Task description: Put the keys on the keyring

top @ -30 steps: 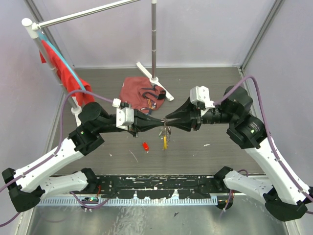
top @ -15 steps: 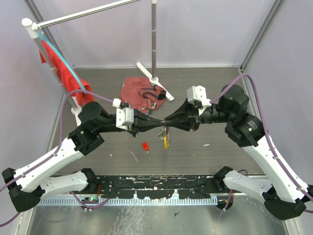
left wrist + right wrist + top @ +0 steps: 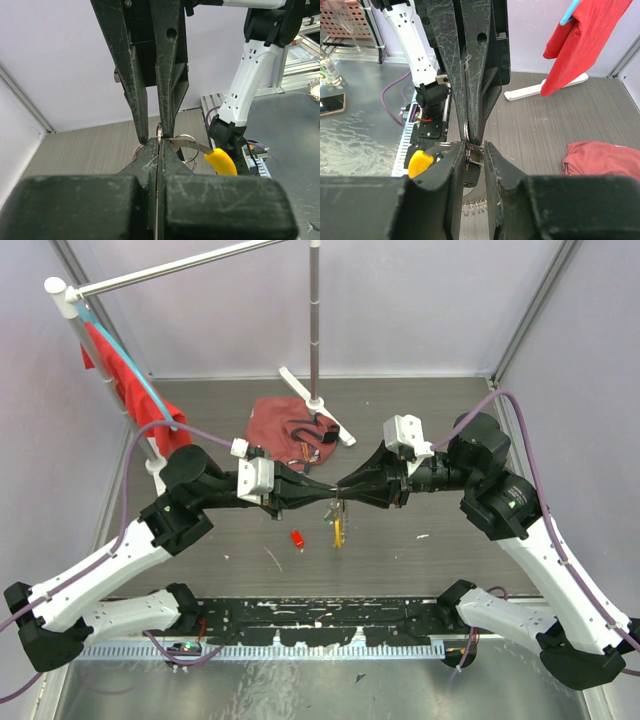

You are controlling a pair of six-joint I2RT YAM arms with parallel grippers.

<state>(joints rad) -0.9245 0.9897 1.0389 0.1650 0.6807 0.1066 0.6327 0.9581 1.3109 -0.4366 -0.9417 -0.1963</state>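
Note:
Above the table's middle my two grippers meet tip to tip. My left gripper point(image 3: 328, 493) point(image 3: 158, 142) is shut on the keyring point(image 3: 159, 131), a thin silvery ring seen edge-on. A coiled, spring-like stretch of wire point(image 3: 472, 206) hangs below it. My right gripper point(image 3: 342, 490) point(image 3: 475, 147) faces it with its jaws a little apart, still closing around the keys at the tips. A yellow-headed key point(image 3: 338, 531) point(image 3: 221, 161) point(image 3: 420, 161) dangles from the bunch, with a black-headed one point(image 3: 472, 175) beside it.
A small red object point(image 3: 297, 538) lies on the table left of the hanging keys. Behind are a maroon cloth point(image 3: 290, 430), a white-footed pole stand point(image 3: 318, 405) and a red cloth point(image 3: 130, 380) on a rack at far left. A black rail point(image 3: 330, 615) runs along the near edge.
The right arm has shifted a little left, toward the left gripper, and its jaws have narrowed slightly. The left arm and the hanging keys have barely moved.

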